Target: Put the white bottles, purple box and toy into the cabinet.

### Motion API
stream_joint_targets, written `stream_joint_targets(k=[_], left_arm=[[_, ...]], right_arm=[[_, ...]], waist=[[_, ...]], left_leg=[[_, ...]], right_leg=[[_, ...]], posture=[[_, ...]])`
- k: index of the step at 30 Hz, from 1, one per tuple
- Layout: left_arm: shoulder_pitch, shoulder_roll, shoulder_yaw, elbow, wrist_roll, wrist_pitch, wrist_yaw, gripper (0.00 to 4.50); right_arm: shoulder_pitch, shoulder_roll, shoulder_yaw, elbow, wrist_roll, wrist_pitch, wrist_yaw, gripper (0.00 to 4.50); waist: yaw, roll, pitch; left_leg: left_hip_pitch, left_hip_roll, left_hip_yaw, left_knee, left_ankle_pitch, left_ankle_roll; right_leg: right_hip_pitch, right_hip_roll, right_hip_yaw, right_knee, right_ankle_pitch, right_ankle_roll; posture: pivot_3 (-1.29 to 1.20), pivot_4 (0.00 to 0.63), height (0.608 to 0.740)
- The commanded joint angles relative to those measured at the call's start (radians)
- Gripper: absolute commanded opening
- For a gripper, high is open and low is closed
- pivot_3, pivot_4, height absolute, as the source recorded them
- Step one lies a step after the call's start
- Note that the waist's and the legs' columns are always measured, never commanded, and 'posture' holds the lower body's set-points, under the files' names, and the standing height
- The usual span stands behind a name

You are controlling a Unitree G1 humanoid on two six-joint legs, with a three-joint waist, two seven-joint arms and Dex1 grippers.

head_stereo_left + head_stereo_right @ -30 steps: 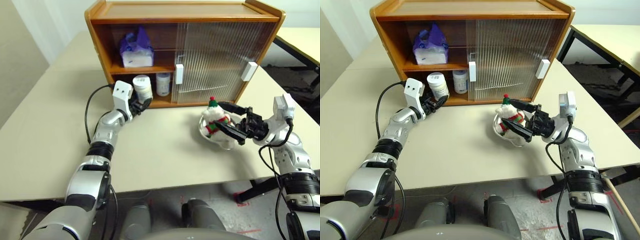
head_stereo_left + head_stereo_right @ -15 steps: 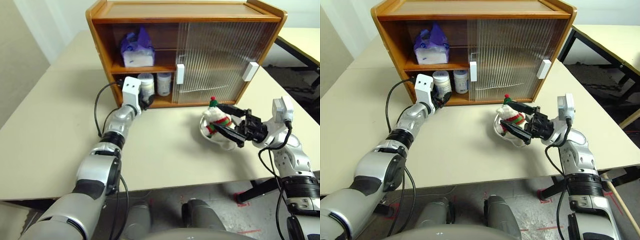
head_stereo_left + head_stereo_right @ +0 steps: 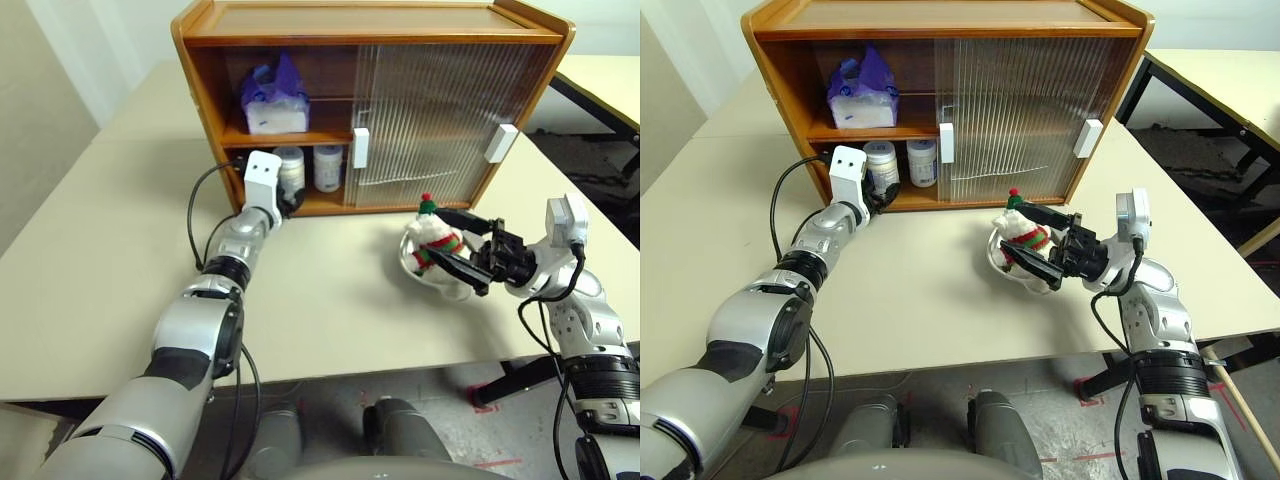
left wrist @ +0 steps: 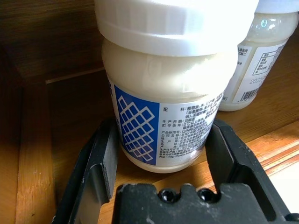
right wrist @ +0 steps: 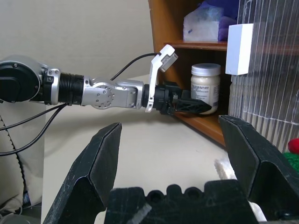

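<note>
The orange-brown cabinet (image 3: 370, 25) stands at the back of the table, its left half open. The purple box (image 3: 273, 105) rests on the upper shelf. My left gripper (image 4: 161, 133) reaches into the lower shelf, shut on a white bottle (image 4: 173, 93) that stands upright on the shelf board. The other white bottle (image 3: 326, 165) stands just to its right. The toy (image 3: 428, 235), white with a green hat, sits in a silver bowl (image 3: 450, 290) on the table. My right gripper (image 3: 445, 236) hovers open at the toy's right side, one finger above and one below it.
Ribbed sliding doors (image 3: 430, 110) with white handles cover the cabinet's right half. The beige table (image 3: 330, 300) has open surface between the arms. A second table (image 3: 600, 80) stands at the back right. A black cable loops beside my left forearm.
My left gripper carried the white bottle forward off the table edge of the cabinet and onto the lower shelf, beside the other bottle. The right arm stayed still.
</note>
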Motion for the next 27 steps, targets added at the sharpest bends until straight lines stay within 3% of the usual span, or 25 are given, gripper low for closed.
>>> stream_joint_targets(k=[1, 4, 5, 17, 21, 27], left_arm=[[-0.017, -0.004, 0.008, 0.005, 0.01, -0.002, 0.001, 3.35], [-0.011, -0.002, 0.007, 0.006, 0.011, 0.001, -0.003, 4.4], [-0.01, -0.002, 0.007, 0.005, 0.011, 0.001, -0.003, 4.46], [0.07, -0.002, -0.004, -0.084, 0.005, -0.01, -0.059, 4.46], [0.177, 0.01, -0.043, -0.278, 0.021, -0.001, -0.094, 4.46], [0.373, 0.036, -0.089, -0.702, -0.01, 0.171, -0.18, 4.46]], right_arm=[[0.005, -0.009, -0.003, -0.007, -0.001, 0.002, 0.0, 4.5], [0.002, -0.01, 0.0, -0.001, -0.004, 0.001, 0.002, 4.5], [0.002, -0.011, 0.0, 0.0, -0.005, 0.001, 0.003, 4.5], [0.006, -0.01, 0.004, 0.005, -0.008, -0.004, 0.009, 4.5], [0.015, -0.008, 0.004, -0.001, -0.008, -0.006, 0.008, 4.5], [0.012, -0.004, 0.002, 0.014, -0.009, -0.012, 0.007, 4.5]], waist=[[0.0, 0.0, 0.0], [0.0, 0.0, 0.0], [0.0, 0.0, 0.0], [0.0, 0.0, 0.0], [0.0, 0.0, 0.0], [0.0, 0.0, 0.0]], left_leg=[[0.0, 0.0, 0.0, 0.0, 0.0, 0.0], [0.0, 0.0, 0.0, 0.0, 0.0, 0.0], [0.0, 0.0, 0.0, 0.0, 0.0, 0.0], [0.001, 0.0, 0.0, 0.0, 0.0, 0.0], [0.001, 0.0, 0.0, 0.0, 0.0, 0.0], [0.001, 0.001, 0.0, 0.0, 0.0, 0.0]], right_leg=[[0.0, 0.0, 0.0, 0.0, 0.0, 0.0], [0.0, 0.0, 0.0, 0.0, 0.0, 0.0], [0.0, 0.0, 0.0, 0.0, 0.0, 0.0], [0.0, 0.0, 0.0, 0.0, 0.0, 0.0], [0.0, 0.0, 0.0, 0.0, 0.0, 0.0], [0.0, 0.0, 0.001, 0.001, 0.001, -0.002]], posture=[[0.05, 0.0, 0.74], [0.06, 0.0, 0.74], [0.06, 0.0, 0.74], [0.06, 0.0, 0.74], [0.06, 0.0, 0.74], [0.07, 0.0, 0.74]])
